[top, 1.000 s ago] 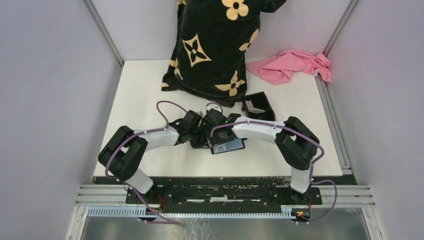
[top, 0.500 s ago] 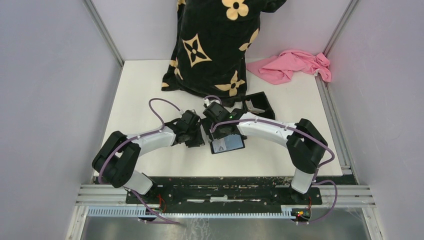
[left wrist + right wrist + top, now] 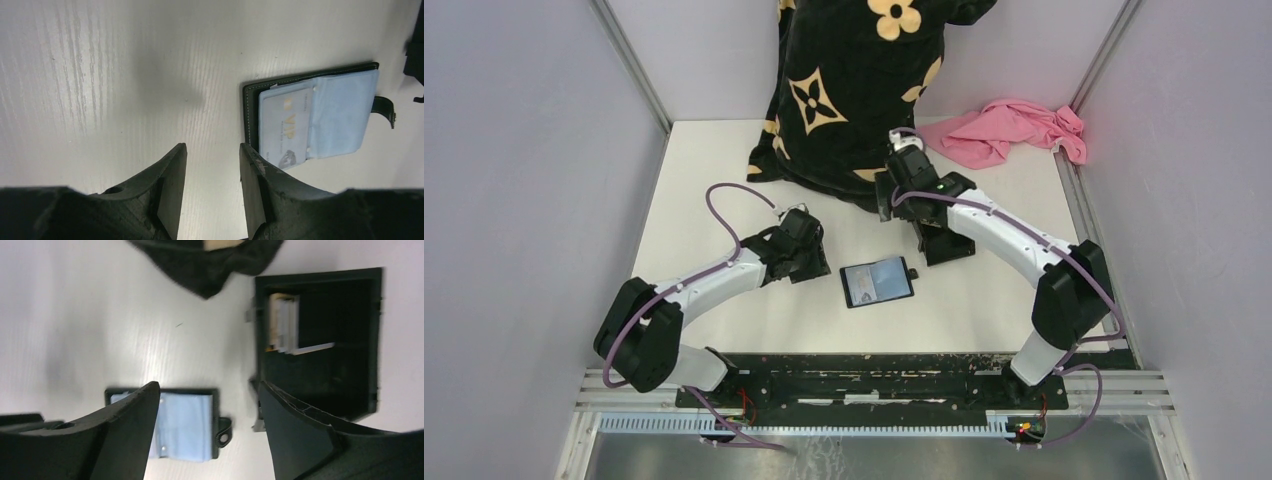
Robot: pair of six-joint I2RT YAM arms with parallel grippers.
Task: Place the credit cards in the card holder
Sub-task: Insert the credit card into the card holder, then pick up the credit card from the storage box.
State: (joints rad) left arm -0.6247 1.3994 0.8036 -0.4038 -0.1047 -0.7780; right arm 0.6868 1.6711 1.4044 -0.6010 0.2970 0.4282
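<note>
The card holder [image 3: 877,282] lies open and flat on the white table, its pale inner pockets up [image 3: 340,112] [image 3: 185,425]. A whitish credit card [image 3: 286,129] marked VIP sits in its left pocket. More thin whitish cards [image 3: 283,329] stand on edge in a corner of the black tray [image 3: 367,340]. My left gripper [image 3: 815,262] [image 3: 212,148] is open just left of the holder, with only bare table between its fingers. My right gripper [image 3: 892,200] [image 3: 207,386] hangs open and empty above the table, between the holder and the tray.
A black cloth with cream flower marks [image 3: 854,90] [image 3: 210,260] is draped at the back centre, close to the right wrist. A pink cloth [image 3: 1014,130] lies at the back right. The tray [image 3: 954,250] sits partly under the right forearm.
The left gripper has opened and drawn back to the left of the holder. The right arm has swung away to the far side, over towards the tray. The holder stays open on the table.
</note>
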